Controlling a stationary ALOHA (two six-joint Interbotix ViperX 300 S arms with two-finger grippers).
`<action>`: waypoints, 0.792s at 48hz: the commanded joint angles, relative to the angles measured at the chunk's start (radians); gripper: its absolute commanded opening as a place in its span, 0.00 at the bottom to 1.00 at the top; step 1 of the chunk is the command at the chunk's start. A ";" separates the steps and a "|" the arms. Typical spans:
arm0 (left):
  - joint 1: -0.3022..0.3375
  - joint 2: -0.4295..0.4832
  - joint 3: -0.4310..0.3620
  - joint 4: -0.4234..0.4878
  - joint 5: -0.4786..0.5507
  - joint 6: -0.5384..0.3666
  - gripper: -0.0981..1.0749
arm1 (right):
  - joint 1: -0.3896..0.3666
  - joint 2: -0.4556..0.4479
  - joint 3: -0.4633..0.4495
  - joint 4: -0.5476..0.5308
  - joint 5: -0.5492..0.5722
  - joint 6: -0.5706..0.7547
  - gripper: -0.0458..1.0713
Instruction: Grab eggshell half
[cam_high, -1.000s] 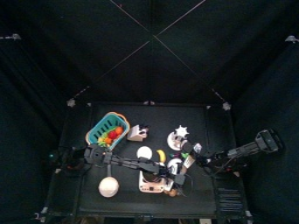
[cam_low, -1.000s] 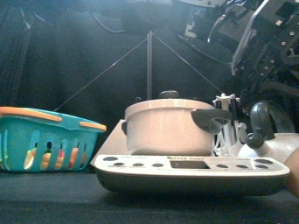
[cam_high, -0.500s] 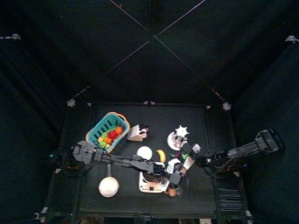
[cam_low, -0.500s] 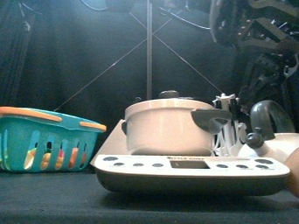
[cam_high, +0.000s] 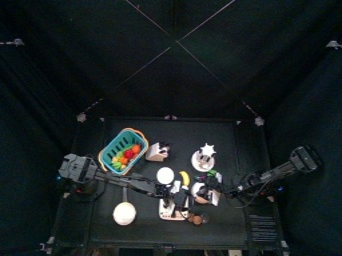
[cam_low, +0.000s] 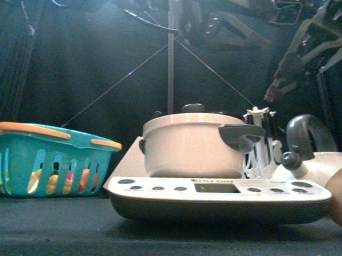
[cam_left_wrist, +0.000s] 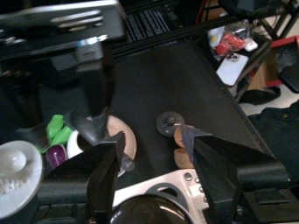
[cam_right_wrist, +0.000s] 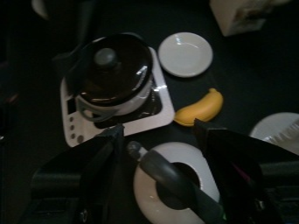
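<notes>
The reach is the step in hand: the eggshell half (cam_right_wrist: 184, 53) lies untouched on the tabletop (cam_high: 227, 140) beside the cooker (cam_right_wrist: 111, 77). Both the right end effector (cam_right_wrist: 163, 136) and the left end effector (cam_left_wrist: 155, 144) hang released and empty. Next, I judge, one must descend over the shell's rim, clear of the kettle (cam_right_wrist: 176, 179).

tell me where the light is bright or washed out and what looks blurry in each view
Top view: dim, only the table's things lit. Front view: pale glow on the curtain, soft sheen on the cooker pot. Left wrist view: the right hand looms blurred; glare on the plate. Right wrist view: kettle near and soft, white plate bright.
</notes>
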 joint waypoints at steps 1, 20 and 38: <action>0.005 -0.049 0.044 -0.044 -0.017 0.000 0.84 | 0.031 0.029 -0.032 -0.021 -0.011 0.000 0.89; -0.002 -0.189 0.258 -0.118 -0.077 0.003 0.84 | 0.144 0.288 -0.156 -0.009 0.044 0.009 0.89; -0.012 -0.275 0.368 -0.149 -0.114 0.000 0.84 | 0.259 0.428 -0.287 0.086 0.219 0.000 0.89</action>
